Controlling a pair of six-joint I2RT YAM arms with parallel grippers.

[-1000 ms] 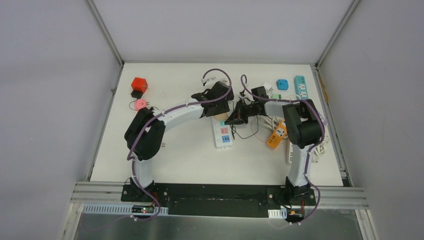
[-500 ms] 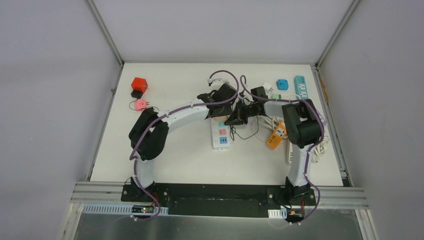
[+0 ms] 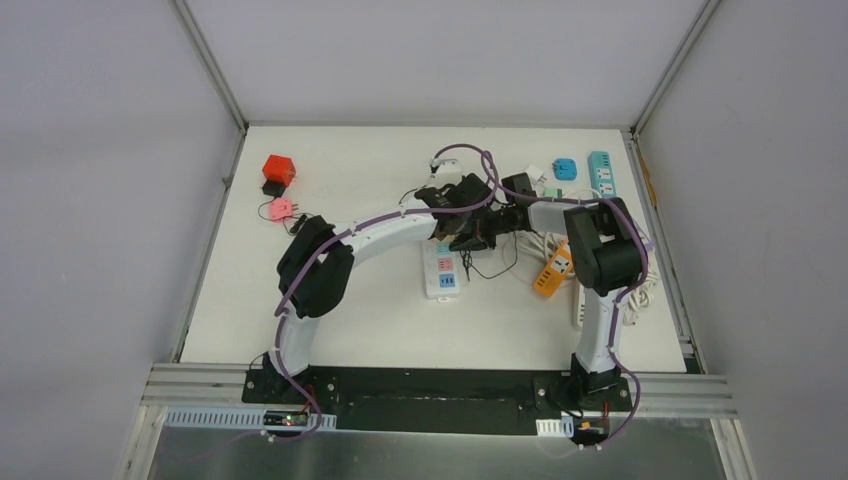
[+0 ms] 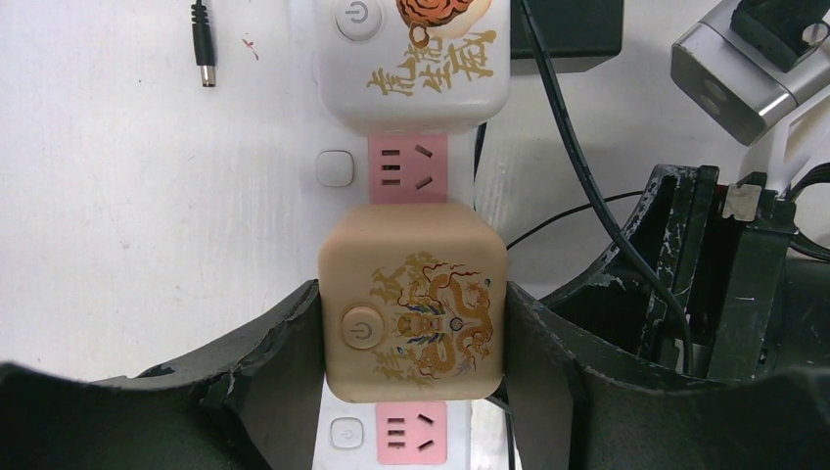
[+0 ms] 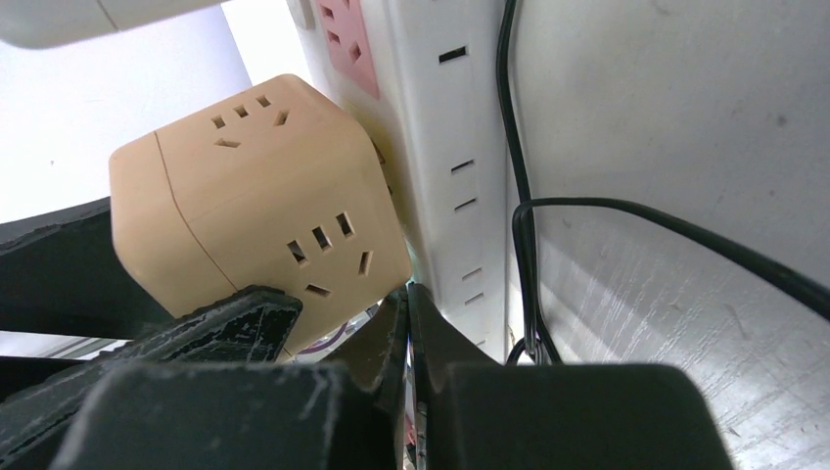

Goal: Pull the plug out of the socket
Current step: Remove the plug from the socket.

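A tan cube plug with a gold dragon and a power button sits plugged into a white power strip with pink sockets. My left gripper is over it, one black finger pressed on each side of the cube. In the top view the left gripper covers the cube at the far end of the strip. My right gripper is shut and empty, its tips against the strip's long side just beside the cube. It also shows in the top view.
A white cube adapter is plugged in further along the strip. A black cable runs beside the strip. A red cube and pink plug lie far left. An orange adapter, a blue one and a teal strip lie right.
My left arm has leaned right and its gripper has stayed over the tan cube on the strip. The right arm has stayed at the strip's side.
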